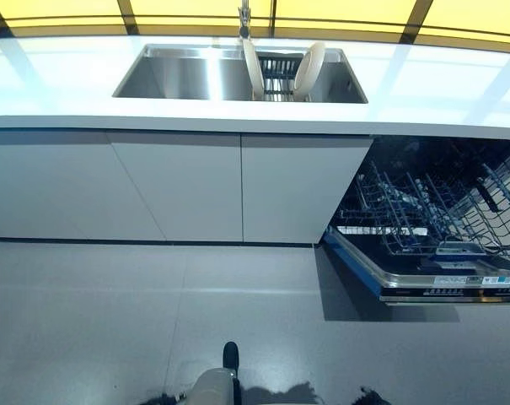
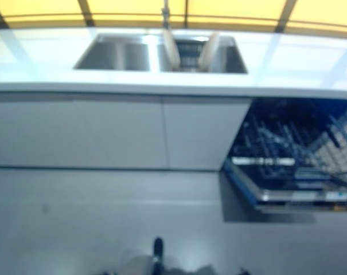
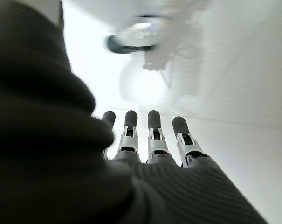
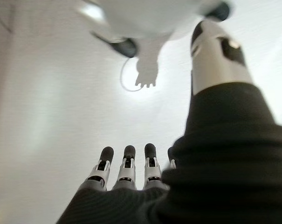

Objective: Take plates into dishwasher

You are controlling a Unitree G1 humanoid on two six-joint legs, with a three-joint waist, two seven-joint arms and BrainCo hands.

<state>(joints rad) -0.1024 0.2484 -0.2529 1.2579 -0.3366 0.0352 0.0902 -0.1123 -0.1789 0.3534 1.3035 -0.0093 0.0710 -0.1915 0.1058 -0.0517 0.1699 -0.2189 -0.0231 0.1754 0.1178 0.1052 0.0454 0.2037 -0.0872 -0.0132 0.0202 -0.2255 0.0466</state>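
Observation:
Two cream plates (image 1: 253,67) (image 1: 309,69) stand on edge in a dark rack inside the steel sink (image 1: 179,76), set in the white counter ahead. At the right the dishwasher (image 1: 432,219) is open, its door down and the lower wire rack (image 1: 423,207) pulled out. My left fingertips show at the bottom edge of the eye views. My left hand (image 3: 150,135) hangs over the floor with straight fingers and holds nothing. My right hand (image 4: 127,170) also hangs over the floor, fingers straight and empty.
A tap (image 1: 244,17) rises behind the sink. White cabinet fronts (image 1: 179,181) run below the counter. The lowered dishwasher door (image 1: 423,278) juts out over the grey floor (image 1: 153,312) at the right.

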